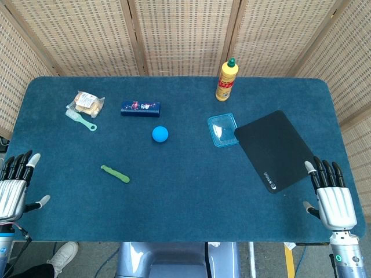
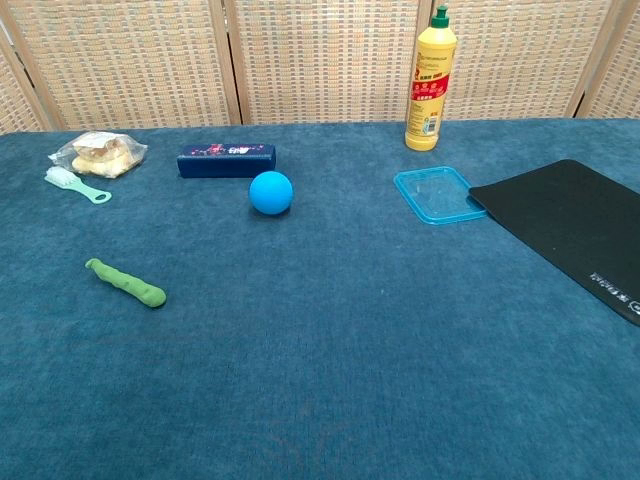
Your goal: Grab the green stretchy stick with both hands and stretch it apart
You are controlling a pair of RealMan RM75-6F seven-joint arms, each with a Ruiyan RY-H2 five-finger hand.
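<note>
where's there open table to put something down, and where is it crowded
Free: the wide front strip between the left hand and right hand, nearer than the green stick. Crowded: the far side, with snack bag, blue box, ball, bottle, tray, black mat.

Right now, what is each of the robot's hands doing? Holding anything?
Left hand: open, holding nothing, at the table's near left edge.
Right hand: open, holding nothing, beside the black mat.

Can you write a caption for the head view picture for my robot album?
Both robot hands, left and right, wait open at the table's near edge; green stretchy stick lies untouched.
</note>
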